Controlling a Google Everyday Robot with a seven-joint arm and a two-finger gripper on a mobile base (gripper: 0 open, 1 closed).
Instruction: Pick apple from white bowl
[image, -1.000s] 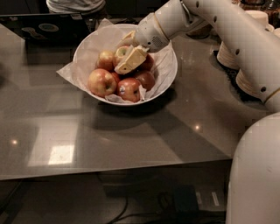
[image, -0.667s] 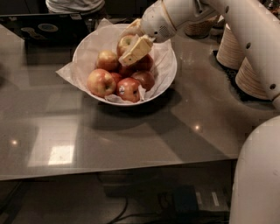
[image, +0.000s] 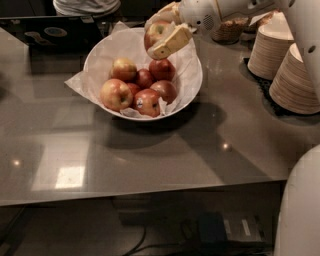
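The white bowl (image: 102, 55), lined with crinkled white paper, stands on the grey table at the upper middle and holds several apples. My gripper (image: 164, 30) is above the bowl's far right side, shut on the apple (image: 155, 32), a red-orange one with a yellowish patch, held clear of the heap. One cream finger (image: 171, 42) crosses its front. Left in the bowl are a red apple with a small sticker (image: 146, 102), a small dark red apple (image: 145, 78) and others.
Two stacks of pale paper plates (image: 287, 55) stand at the right edge on a dark mat. A wicker basket (image: 229, 31) sits behind the arm. A dark laptop (image: 50, 30) lies at the back left. The robot's white body (image: 300, 210) fills the lower right corner.
The gripper has risen out of the bowl with the apple in it, lifting it off the heap toward the bowl's far rim.
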